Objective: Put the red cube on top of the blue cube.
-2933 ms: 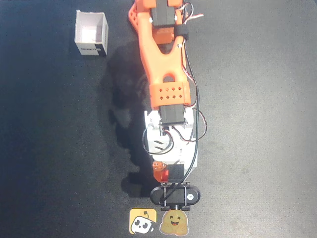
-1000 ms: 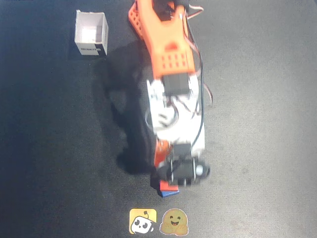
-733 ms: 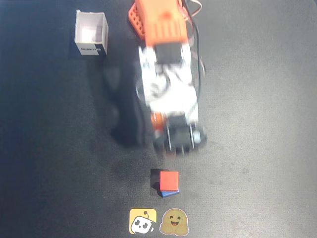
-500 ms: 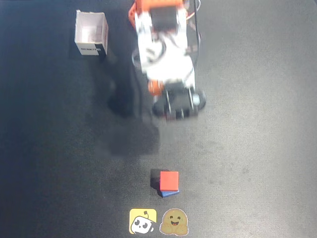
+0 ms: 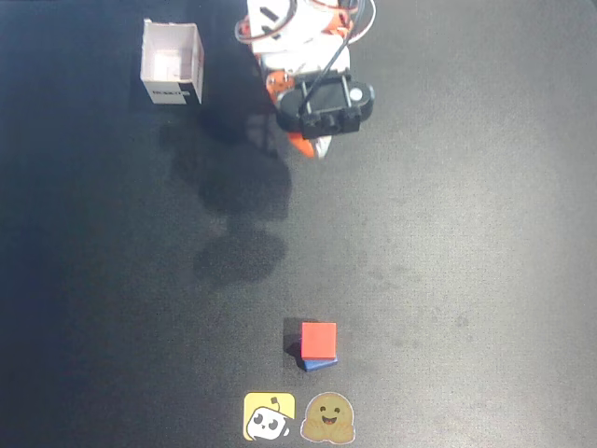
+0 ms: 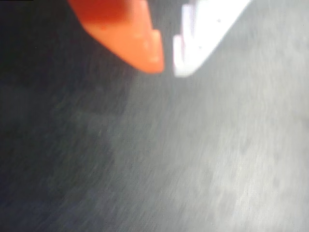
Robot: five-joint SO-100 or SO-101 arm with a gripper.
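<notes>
Gripper [image 6: 168,67]: two fingers, one orange [image 6: 130,34] and one white [image 6: 207,29], entering the wrist view from the top edge. Tips nearly together with only a narrow slit between them; nothing held. Picture blurred; below the tips only the dark matte tabletop [image 6: 193,169].

Arm [image 5: 308,65]: white and orange body with a black motor block, at the top centre of the overhead view; the gripper [image 5: 306,147] shows there as a small orange and white tip just below the block, well apart from both cubes. The arm's shadow falls on the table to its lower left.

Red cube [image 5: 319,337]: lower centre of the overhead view, resting on top of the blue cube, slightly offset.

Blue cube [image 5: 320,363]: directly under the red cube, only a strip of its lower edge visible.

White box [image 5: 172,62]: open-topped, upper left of the overhead view, left of the arm, far from the cubes.

Stickers: a yellow square one [image 5: 270,416] and a brown smiling one [image 5: 329,419], side by side at the bottom edge, just below the cubes.
</notes>
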